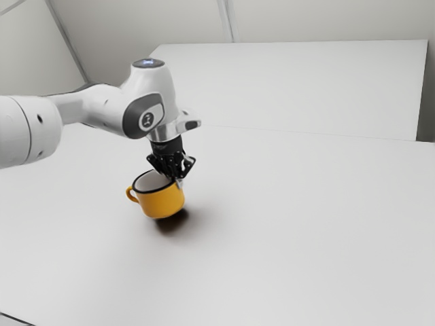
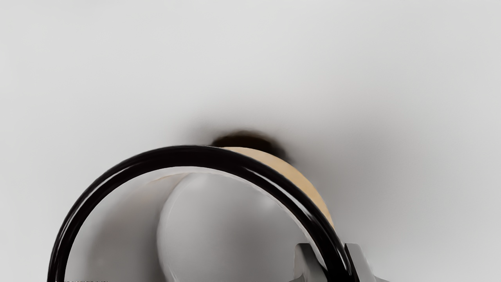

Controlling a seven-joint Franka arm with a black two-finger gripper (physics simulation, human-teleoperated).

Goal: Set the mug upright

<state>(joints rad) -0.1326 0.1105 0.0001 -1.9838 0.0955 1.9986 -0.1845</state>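
Mug [image 1: 162, 203] tilted, rim pinched in gripper [image 1: 178, 179], over white table [image 1: 292, 231]; pale wall [image 1: 136, 27] behind.

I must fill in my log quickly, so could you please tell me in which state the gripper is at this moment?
Gripper: closed, holding the yellow mug by its rim, one finger inside and one outside.

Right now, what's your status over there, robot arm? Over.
Gripper shut on yellow mug, one finger inside, one outside. Mug mouth upward, but leaning. White table below.
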